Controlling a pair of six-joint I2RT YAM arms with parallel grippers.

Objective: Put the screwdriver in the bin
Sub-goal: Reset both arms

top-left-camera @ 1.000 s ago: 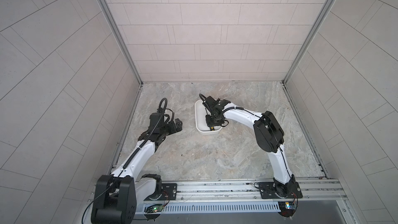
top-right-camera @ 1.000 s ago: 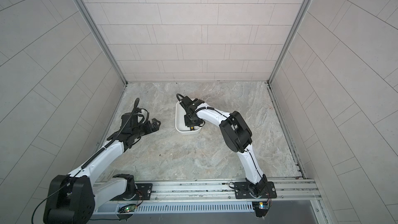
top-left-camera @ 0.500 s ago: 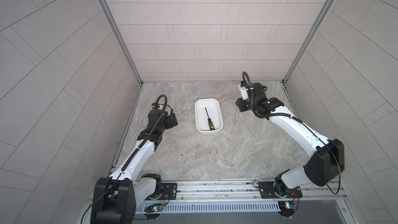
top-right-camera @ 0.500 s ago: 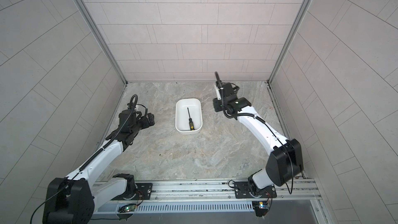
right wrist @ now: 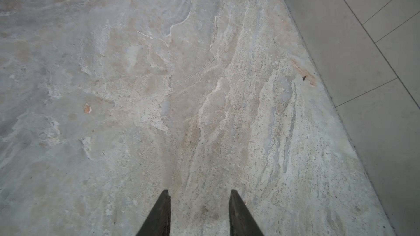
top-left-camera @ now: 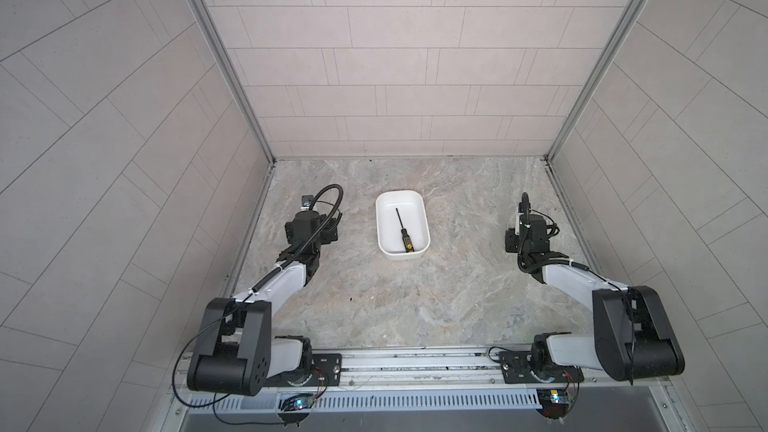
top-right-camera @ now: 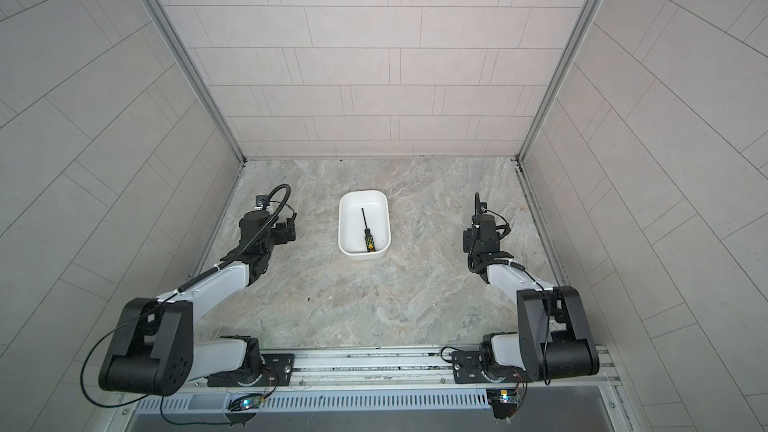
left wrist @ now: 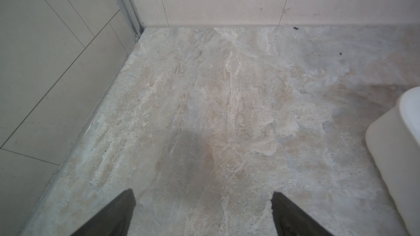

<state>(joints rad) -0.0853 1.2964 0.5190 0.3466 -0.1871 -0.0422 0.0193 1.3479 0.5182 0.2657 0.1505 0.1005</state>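
1. The screwdriver (top-left-camera: 404, 231) lies flat inside the bin (top-left-camera: 417, 211), and both top views show it there (top-right-camera: 367, 231).
2. Its thin dark shaft points toward the back wall (top-left-camera: 399, 76). Its black handle with yellow markings lies near the bin's front end; whether the yellow cap touches the bin wall I cannot tell.
3. The bin (top-right-camera: 379, 213) stands on the marbled table (top-left-camera: 395, 305), roughly midway between the left arm (top-left-camera: 286, 280) and the right arm (top-left-camera: 569, 280) and well apart from both.
4. The left claw (left wrist: 202, 192) is open wide, with nothing between its dark fingers (left wrist: 122, 210). It hangs over bare table close to the left side wall (left wrist: 45, 64). A rounded white corner of the bin (left wrist: 404, 137) shows at the edge of the left wrist view.
5. The right claw (right wrist: 200, 191) has its jaws parted by a narrower gap and grips nothing. Only bare table shows between its fingers (right wrist: 161, 214), close to the right side wall (right wrist: 375, 42).
6. Neither claw touches the screwdriver or the bin.
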